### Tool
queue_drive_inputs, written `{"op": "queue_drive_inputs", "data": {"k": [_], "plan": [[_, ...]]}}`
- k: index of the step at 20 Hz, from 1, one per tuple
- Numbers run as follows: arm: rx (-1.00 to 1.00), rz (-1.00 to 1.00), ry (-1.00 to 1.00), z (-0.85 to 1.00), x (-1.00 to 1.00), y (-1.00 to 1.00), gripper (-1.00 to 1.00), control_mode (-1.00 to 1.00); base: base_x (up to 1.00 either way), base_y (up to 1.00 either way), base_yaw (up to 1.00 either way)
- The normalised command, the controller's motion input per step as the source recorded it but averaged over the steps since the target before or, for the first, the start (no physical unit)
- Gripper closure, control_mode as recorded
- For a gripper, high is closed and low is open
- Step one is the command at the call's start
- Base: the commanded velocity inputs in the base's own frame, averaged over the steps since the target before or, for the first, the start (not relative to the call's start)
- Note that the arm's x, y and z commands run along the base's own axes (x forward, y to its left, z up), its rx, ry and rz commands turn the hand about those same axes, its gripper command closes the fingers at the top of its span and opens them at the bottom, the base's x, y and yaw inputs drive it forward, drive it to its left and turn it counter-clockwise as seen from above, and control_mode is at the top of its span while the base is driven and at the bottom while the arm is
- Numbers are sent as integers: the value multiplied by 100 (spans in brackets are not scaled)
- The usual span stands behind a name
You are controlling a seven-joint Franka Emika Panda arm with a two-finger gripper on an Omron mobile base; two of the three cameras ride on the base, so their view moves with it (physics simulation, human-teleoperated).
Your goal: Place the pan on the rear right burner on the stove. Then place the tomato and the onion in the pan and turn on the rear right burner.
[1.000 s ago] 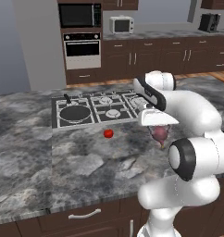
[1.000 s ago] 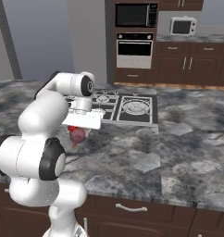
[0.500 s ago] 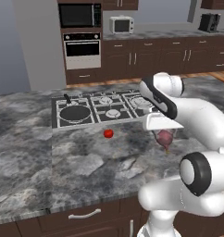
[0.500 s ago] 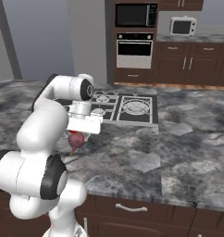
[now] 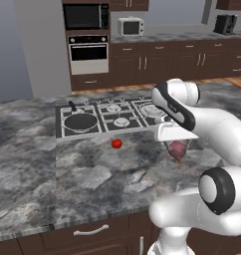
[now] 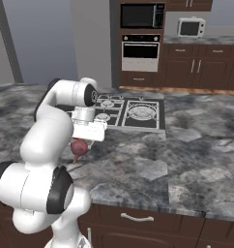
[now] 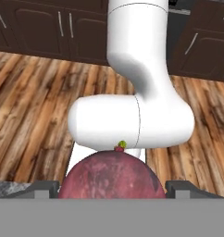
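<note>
Gripper (image 5: 179, 149) clamped on the onion (image 5: 178, 149), jaws wide because the bulb fills the whole gap; hand view confirms, onion (image 7: 112, 175) sitting square between both tips, green sprout facing away from the camera. Holding it clear of the counter (image 5: 92, 174), hanging under the wrist, so probably mid-carry toward the pan (image 5: 80, 120). Pan off to the left of the hand and further back, parked on a burner at the left end of the stove (image 5: 120, 115) as seen from the left base view; cannot tell from here whether that counts as the rear right burner. Tomato (image 5: 117, 144) on the stone to the left of the hand, between hand and pan, well apart from both, not yet in the pan. Onion likely goes first simply because already gripped. Round and smooth, so possible slip if the grip is off-centre
</note>
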Motion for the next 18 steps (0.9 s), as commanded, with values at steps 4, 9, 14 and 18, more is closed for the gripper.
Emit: {"op": "queue_drive_inputs", "data": {"k": [4, 9, 14, 18], "plan": [[0, 0, 0, 0, 0, 0, 100, 100, -16, -4, 0], [0, 0, 0, 0, 0, 0, 100, 100, -100, -52, 0], [0, 0, 0, 0, 0, 0, 100, 100, -56, -67, 0], [0, 0, 0, 0, 0, 0, 100, 100, 0, -80, 5]]}}
